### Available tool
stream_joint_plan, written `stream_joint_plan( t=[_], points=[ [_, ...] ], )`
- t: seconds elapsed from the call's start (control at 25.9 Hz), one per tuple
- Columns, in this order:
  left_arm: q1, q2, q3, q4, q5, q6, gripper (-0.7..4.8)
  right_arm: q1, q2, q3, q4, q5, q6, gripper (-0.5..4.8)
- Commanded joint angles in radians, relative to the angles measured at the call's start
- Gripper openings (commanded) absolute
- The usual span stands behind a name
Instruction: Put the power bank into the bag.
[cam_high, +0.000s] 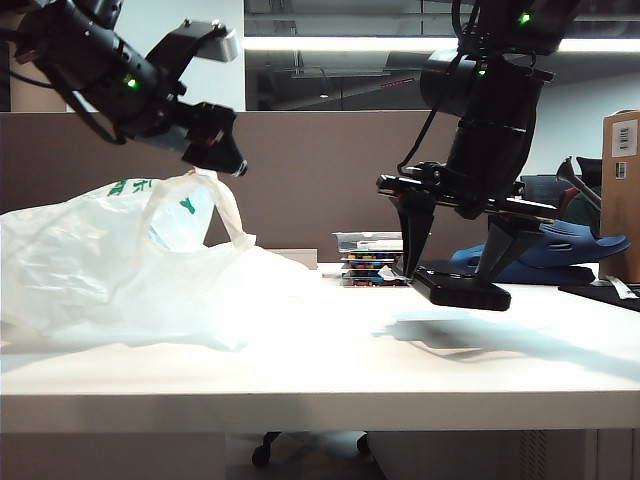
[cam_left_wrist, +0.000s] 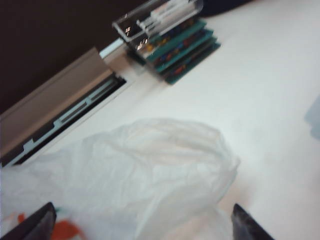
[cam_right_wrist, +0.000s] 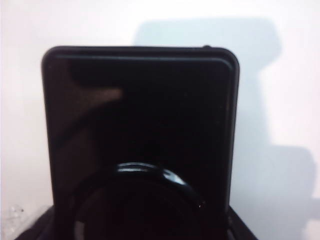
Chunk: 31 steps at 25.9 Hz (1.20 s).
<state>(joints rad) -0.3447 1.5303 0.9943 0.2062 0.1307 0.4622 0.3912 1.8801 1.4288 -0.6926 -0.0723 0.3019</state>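
Right end effector (cam_high: 455, 262): clamps power bank (cam_high: 462, 286) flat, clear of worktop (cam_high: 330, 370), for carrying | left end effector (cam_high: 222, 150): wide, empty, above bag (cam_high: 110, 270) handle for opening.

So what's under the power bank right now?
Only its shadow on the table; the power bank hangs clear, clamped in the right gripper. Its underside is hidden.

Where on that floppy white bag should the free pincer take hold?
Probably the raised loop handle of the bag, approached from above. It stands up off the table just below the open left pincer, while the right pincer holds the power bank.
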Motion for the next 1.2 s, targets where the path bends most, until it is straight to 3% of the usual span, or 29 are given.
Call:
stream_joint_plan(
  t=[0.04,0.23,0.27,0.31,0.5,0.58,0.73,0.85,1.08,1.2],
  points=[
    [0.003,0.018,0.012,0.009,-0.010,-0.006,4.79,0.002,-0.013,0.008,0.020,-0.013,0.000,2.59],
    [0.003,0.078,0.024,-0.011,-0.093,-0.006,4.79,0.002,-0.013,0.008,0.020,-0.013,0.000,2.59],
    [0.003,0.079,0.024,-0.012,-0.114,-0.006,4.47,0.001,-0.013,0.008,0.019,-0.017,0.000,2.59],
    [0.003,0.079,0.024,-0.013,-0.148,-0.006,3.53,0.001,-0.013,0.008,0.016,-0.018,0.000,2.59],
    [0.003,0.079,0.026,-0.010,-0.164,-0.002,-0.03,0.002,-0.013,0.008,0.016,-0.066,0.000,2.59],
    [0.003,0.078,0.026,-0.010,-0.126,-0.003,-0.06,0.002,-0.013,0.008,0.017,-0.122,0.000,2.59],
    [0.003,0.077,0.026,0.006,0.083,-0.011,-0.06,0.002,-0.013,0.008,0.016,-0.229,-0.019,2.58],
    [0.003,0.077,0.027,0.029,0.209,-0.085,-0.05,0.002,-0.013,0.008,0.016,-0.299,-0.023,2.28],
    [0.003,0.077,0.027,0.079,0.348,-0.165,-0.06,0.004,-0.013,0.008,0.016,-0.383,-0.041,2.28],
    [0.003,0.077,0.026,0.127,0.372,-0.240,-0.06,0.018,-0.015,0.008,0.016,-0.452,-0.042,2.28]
  ],
)
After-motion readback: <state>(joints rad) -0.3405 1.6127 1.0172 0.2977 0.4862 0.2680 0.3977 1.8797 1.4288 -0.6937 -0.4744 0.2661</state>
